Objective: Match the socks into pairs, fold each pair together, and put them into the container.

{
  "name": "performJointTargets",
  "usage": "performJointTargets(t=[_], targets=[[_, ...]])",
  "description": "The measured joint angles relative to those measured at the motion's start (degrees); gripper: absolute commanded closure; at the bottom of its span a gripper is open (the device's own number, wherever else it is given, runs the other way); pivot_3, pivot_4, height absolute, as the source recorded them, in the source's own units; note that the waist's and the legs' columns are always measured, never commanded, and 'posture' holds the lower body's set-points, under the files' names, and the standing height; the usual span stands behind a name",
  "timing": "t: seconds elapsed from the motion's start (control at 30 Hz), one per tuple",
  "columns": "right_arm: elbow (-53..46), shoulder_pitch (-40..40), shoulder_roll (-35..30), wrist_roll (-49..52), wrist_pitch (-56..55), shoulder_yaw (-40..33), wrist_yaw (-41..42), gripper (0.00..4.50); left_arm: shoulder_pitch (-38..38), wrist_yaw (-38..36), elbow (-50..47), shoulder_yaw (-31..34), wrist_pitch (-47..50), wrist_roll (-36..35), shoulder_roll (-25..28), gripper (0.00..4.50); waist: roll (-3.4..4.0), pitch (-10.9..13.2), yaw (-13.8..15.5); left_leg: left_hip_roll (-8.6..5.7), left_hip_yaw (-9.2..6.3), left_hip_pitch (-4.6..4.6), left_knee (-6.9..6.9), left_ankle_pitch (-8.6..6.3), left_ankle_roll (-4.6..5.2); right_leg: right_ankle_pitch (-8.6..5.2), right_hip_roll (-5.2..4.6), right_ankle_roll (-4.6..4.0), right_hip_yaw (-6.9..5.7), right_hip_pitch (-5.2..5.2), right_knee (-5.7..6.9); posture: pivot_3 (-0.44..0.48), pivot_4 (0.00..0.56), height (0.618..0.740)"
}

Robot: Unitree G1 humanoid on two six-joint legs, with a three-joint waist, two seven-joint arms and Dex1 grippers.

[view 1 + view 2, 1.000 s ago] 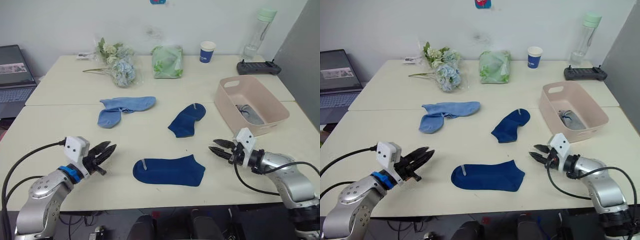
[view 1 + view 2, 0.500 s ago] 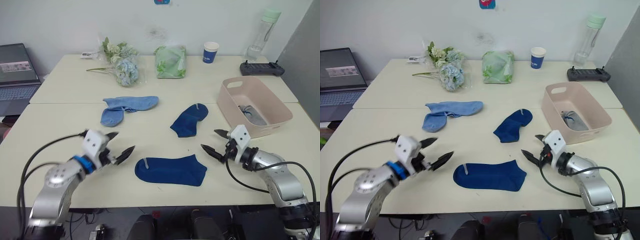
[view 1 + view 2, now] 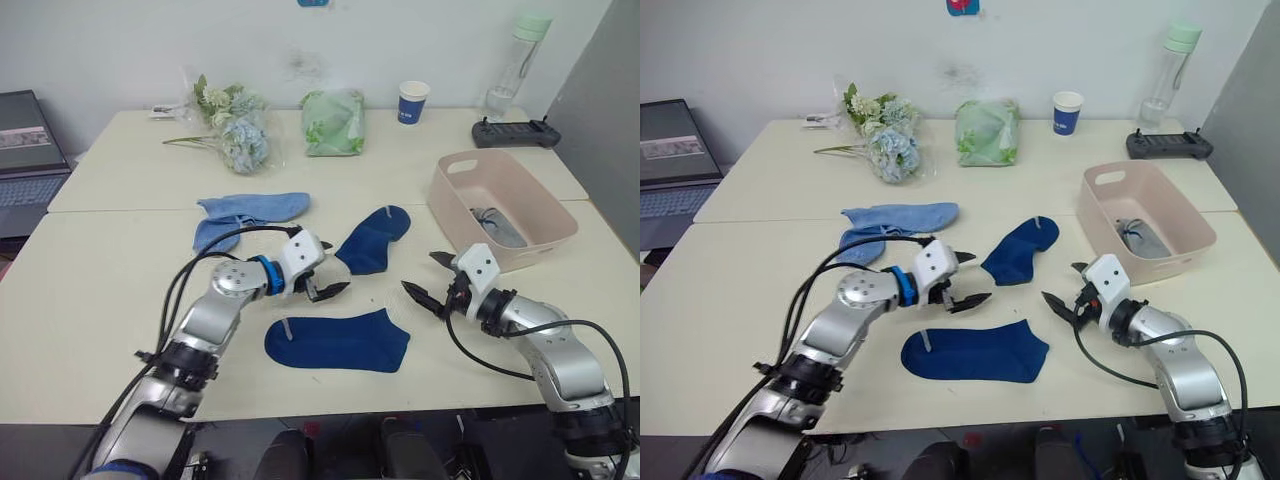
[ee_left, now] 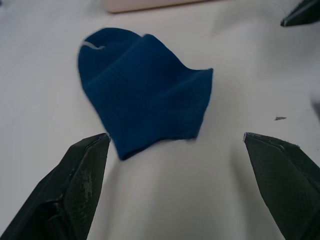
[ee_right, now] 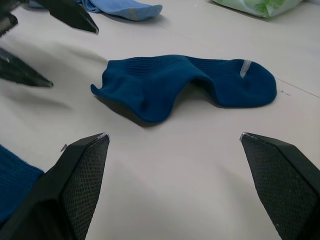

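Two dark navy socks lie mid-table: one [image 3: 372,240] farther back, one [image 3: 338,340] near the front edge. My left gripper [image 3: 330,270] hovers open just left of the farther navy sock [image 4: 147,90], with nothing between its fingers. My right gripper [image 3: 422,273] is open on that sock's right [image 5: 185,82], also with nothing in it. Two light blue socks [image 3: 245,212] lie overlapped at the back left. The pale pink container [image 3: 447,205] stands at the right with a grey sock [image 3: 497,228] inside.
Along the table's back edge are a flower bunch [image 3: 235,125], a green crinkly bag [image 3: 333,122], a blue paper cup [image 3: 413,102], a clear bottle [image 3: 510,70] and a black controller [image 3: 515,132]. A laptop [image 3: 25,140] sits off the table's left.
My left arm has swung from the front left corner in to the farther navy sock. Both grippers have opened wide. The right gripper has shifted slightly left.
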Motion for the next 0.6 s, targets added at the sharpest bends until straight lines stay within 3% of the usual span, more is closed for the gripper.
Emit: performJointTargets(t=[0.07,0.17,0.27,0.53,0.6], targets=[[-0.75,0.32,0.06,-0.01,0.05,0.0,-0.4,0.0,-2.25,1.12,5.16,-1.05,-2.26,2.03,-1.94,0.04,-0.01,0.0,0.13,-0.01,-0.01,-0.01,0.03,0.01,0.01,0.0,0.0,0.01,-0.03,0.01,0.02,0.0,0.15,0.74],[-1.7,1.46,0.18,-0.03,0.22,0.05,-1.09,0.0,-6.23,2.01,12.28,-2.2,-5.13,4.59,-4.88,0.61,-0.02,-0.01,0.2,-0.05,0.01,-0.03,0.06,0.01,0.02,0.02,0.0,0.03,-0.01,0.02,0.02,0.0,0.15,0.74],[-2.26,1.53,0.24,-0.04,0.68,0.09,-1.23,0.0,-9.31,3.25,17.24,-2.11,-6.67,6.14,-6.42,1.56,-0.02,-0.01,0.2,-0.07,0.03,-0.03,0.07,0.02,0.05,0.05,0.0,0.09,0.02,0.02,0.01,0.0,0.15,0.74],[-2.55,1.37,0.3,-0.79,1.19,0.53,-1.4,0.0,-8.33,2.01,18.01,-1.09,-8.02,6.12,-6.52,4.38,-0.02,-0.01,0.03,-0.03,0.02,-0.03,0.05,0.05,0.0,0.05,0.0,0.09,0.03,-0.02,0.02,0.0,0.15,0.74],[-2.54,0.94,0.86,-1.24,1.19,0.92,-1.39,0.0,-8.08,2.04,17.44,-0.62,-8.11,6.08,-6.49,4.47,-0.02,-0.01,0.03,-0.04,0.02,-0.03,0.06,0.05,-0.01,0.05,0.0,0.09,0.03,-0.02,0.02,0.0,0.15,0.74]])
